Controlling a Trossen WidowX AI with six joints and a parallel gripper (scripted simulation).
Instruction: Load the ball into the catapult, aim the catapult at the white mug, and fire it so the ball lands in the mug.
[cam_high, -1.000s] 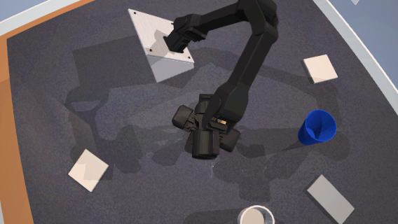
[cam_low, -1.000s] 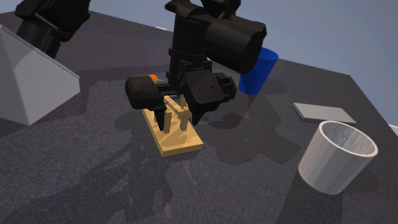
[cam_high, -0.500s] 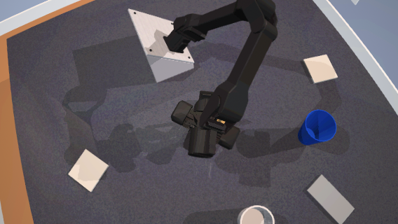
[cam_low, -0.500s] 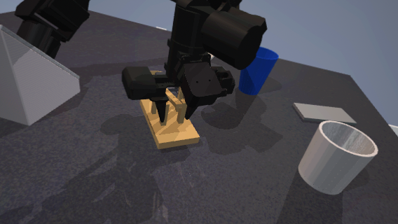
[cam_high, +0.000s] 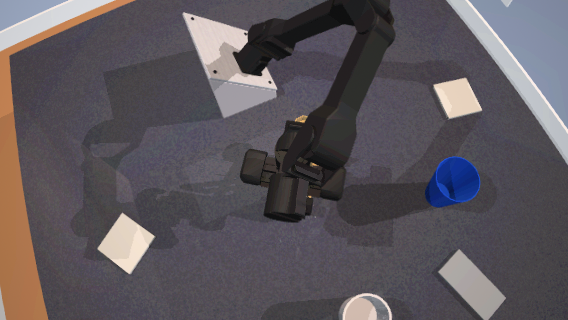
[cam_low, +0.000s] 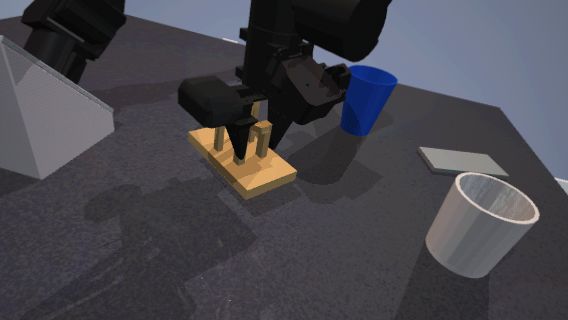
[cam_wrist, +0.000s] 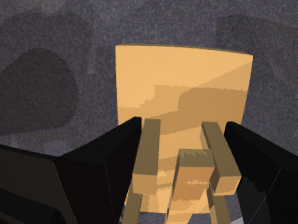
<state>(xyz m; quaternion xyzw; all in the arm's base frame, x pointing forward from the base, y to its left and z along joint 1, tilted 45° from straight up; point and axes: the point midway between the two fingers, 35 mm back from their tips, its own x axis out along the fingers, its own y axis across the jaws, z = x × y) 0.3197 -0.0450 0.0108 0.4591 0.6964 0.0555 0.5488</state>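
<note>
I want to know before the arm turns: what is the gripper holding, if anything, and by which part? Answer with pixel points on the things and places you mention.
The wooden catapult (cam_low: 270, 172) (cam_wrist: 150, 75), held by its two uprights, with the gripper's (cam_low: 257, 152) (cam_wrist: 184, 120) fingers on their outer sides.

Beside the catapult (cam_low: 270, 172) (cam_wrist: 150, 75), the side toward the white mug (cam_high: 345, 314) (cam_low: 475, 235) offers a broad passage across the dark table top (cam_high: 240, 270) (cam_low: 300, 260) (cam_wrist: 40, 30), with no upright thing between them. The mug's raised wall bounds that passage. The blue cup (cam_high: 440, 192) (cam_low: 367, 102) stands as another tall obstacle, well apart from the catapult. Between mug and cup, the low grey slab (cam_high: 472, 285) (cam_low: 462, 161) leaves room above it. The catapult's upright posts (cam_low: 262, 142) (cam_wrist: 147, 155) crowd the space between the gripper fingers (cam_low: 240, 142). The sloped block (cam_high: 245, 97) (cam_low: 45, 110) and the arm's base obstruct the far side.
</note>
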